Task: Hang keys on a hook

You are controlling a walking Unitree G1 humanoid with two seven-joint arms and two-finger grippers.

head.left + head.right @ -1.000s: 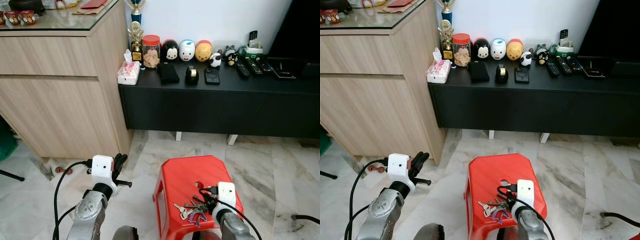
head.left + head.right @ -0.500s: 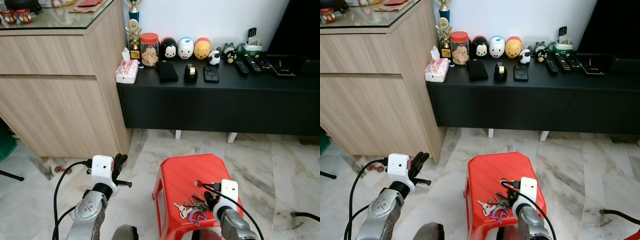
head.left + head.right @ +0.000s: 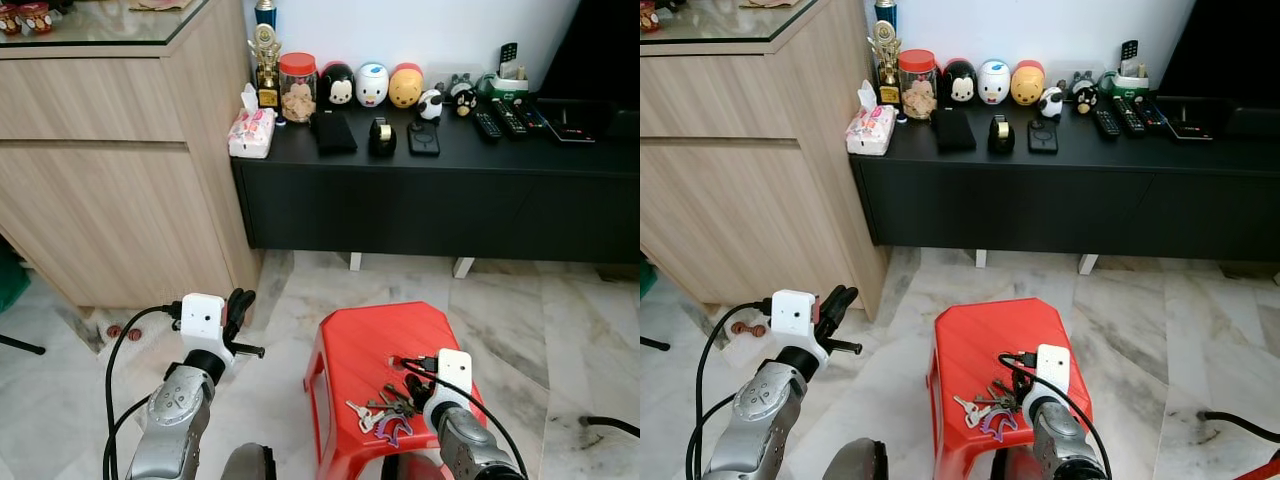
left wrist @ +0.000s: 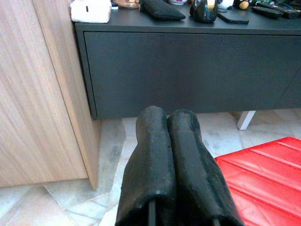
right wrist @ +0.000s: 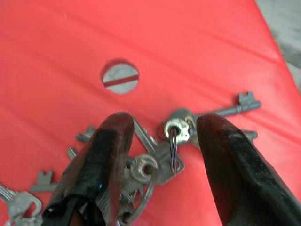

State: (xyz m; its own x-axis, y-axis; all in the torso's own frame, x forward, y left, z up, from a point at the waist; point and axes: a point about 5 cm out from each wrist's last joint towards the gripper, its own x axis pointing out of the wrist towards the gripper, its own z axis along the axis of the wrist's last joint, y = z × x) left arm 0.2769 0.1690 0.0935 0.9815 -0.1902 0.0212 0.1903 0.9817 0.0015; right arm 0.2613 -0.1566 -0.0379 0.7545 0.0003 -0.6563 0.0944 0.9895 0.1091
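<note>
A bunch of several keys with a purple tag lies on the top of a red plastic stool. My right gripper is open, lowered over the bunch, with one black finger on each side of the key ring. The fingers are close above the stool's top; whether they touch the keys is unclear. My left gripper is shut with nothing in it, held out over the floor to the left of the stool, its fingers pressed together.
A low black cabinet carries a jar, toy figures, a tape dispenser and remotes. A light wooden sideboard stands at the left. Marble floor surrounds the stool. A black cable lies at the lower right.
The head camera has tilted, shifting the whole scene upward a little. My right gripper has settled slightly lower over the keys. The left arm holds its pose.
</note>
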